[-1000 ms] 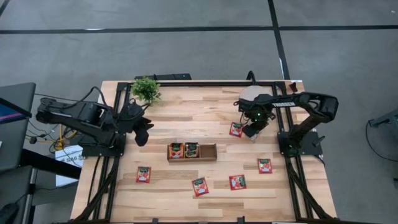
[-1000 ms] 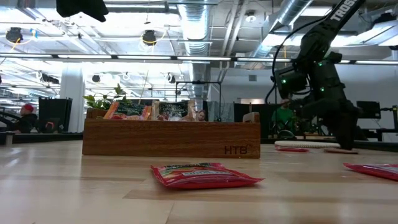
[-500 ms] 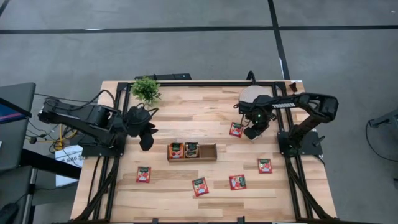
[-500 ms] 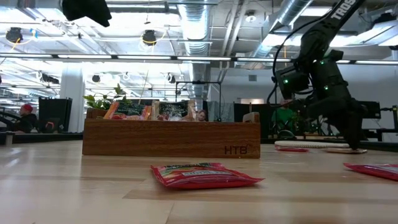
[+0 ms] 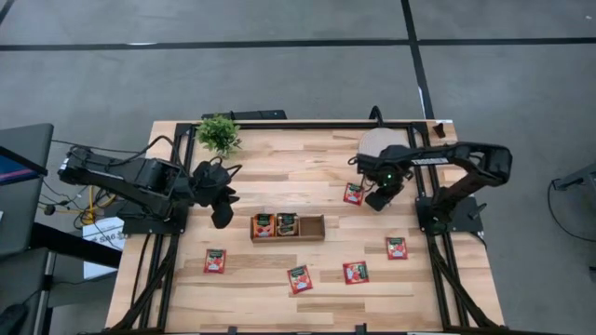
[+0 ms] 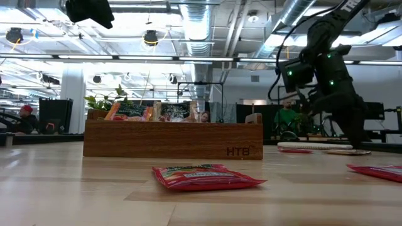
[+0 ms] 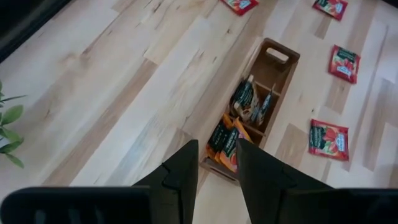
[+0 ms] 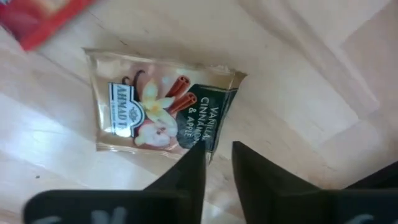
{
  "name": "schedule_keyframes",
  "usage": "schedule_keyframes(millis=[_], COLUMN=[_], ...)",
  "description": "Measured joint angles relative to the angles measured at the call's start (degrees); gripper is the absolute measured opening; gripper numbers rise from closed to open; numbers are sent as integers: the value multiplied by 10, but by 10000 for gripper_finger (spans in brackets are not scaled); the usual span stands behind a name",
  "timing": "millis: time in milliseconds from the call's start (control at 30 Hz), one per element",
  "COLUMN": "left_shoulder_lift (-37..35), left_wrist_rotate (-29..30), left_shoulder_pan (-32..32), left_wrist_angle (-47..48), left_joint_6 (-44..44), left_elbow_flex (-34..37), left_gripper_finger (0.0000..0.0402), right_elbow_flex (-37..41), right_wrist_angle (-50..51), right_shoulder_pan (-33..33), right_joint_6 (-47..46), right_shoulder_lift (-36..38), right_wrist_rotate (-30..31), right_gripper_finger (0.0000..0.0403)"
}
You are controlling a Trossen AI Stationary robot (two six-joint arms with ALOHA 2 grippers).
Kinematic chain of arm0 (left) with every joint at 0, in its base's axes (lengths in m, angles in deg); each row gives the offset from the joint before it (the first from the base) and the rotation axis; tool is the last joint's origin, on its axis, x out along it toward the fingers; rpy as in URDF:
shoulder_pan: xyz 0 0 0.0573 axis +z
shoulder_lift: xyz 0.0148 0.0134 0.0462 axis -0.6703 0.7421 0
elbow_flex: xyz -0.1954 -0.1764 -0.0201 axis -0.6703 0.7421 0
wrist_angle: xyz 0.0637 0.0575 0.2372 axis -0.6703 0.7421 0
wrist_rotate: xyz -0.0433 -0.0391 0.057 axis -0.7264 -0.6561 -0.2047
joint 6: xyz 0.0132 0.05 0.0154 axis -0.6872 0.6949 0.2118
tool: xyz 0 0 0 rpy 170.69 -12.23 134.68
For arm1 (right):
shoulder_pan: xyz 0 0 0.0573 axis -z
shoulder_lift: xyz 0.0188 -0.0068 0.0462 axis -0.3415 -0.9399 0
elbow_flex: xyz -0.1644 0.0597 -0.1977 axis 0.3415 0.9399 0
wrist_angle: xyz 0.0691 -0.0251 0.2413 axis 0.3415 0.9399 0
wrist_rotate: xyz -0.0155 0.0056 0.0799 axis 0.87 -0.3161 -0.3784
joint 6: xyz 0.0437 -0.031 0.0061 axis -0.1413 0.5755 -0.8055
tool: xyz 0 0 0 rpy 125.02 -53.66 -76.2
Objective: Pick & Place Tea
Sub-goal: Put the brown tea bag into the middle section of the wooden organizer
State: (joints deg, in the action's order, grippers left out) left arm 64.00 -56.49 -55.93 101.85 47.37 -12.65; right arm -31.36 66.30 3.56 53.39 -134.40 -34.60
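A pale beige tea sachet [image 8: 158,112] lies flat on the table. My right gripper [image 8: 218,152] is down at the table with its fingers narrowly open; the sachet's corner [image 8: 210,152] sits between them. In the high view this gripper [image 5: 375,200] is just right of a red sachet [image 5: 353,193]. Several more red sachets [image 5: 355,272] lie flat on the near half of the table. The wooden tray [image 5: 288,226] has sachets standing in two compartments [image 7: 239,118]. My left gripper [image 7: 217,149] hovers high, left of the tray, narrowly open and empty. My right gripper comes from above with a finger [image 8: 189,168] on either side of the beige sachet's corner [image 8: 210,152]. I cannot tell whether the fingers touch it. The sachet lies flat on the table.
A small green plant [image 5: 218,133] stands at the far left corner. A pale round disc [image 5: 375,140] lies at the far right, behind my right arm. One red sachet [image 6: 204,177] lies in front of the tray [image 6: 173,139] in the low view. Bare wood shows between tray and far edge.
My left gripper has moved only slightly toward the table's right and nearer, still hovering left of the tray. My right gripper has stayed low at the beige sachet, with only a slight shift.
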Motion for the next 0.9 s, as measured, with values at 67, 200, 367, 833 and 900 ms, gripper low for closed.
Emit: schedule_keyframes(millis=[67, 200, 367, 833, 900], left_shoulder_lift=[0, 0, 0, 0, 0], left_wrist_rotate=[0, 0, 0, 0, 0], left_shoulder_pan=[0, 0, 0, 0, 0], left_wrist_angle=[0, 0, 0, 0, 0], left_joint_6=[0, 0, 0, 0, 0], left_elbow_flex=[0, 0, 0, 0, 0], left_gripper_finger=[99, 99, 99, 99, 99], right_elbow_flex=[0, 0, 2, 24, 25], right_wrist_angle=[3, -3, -9, -23, -25], right_shoulder_pan=[0, -3, -13, -30, -30], right_joint_6=[-11, -44, -67, -68, -68], right_shoulder_lift=[17, 48, 42, -55, -54], right_wrist_rotate=[12, 35, 48, 31, 29], right_gripper_finger=[94, 124, 138, 124, 110])
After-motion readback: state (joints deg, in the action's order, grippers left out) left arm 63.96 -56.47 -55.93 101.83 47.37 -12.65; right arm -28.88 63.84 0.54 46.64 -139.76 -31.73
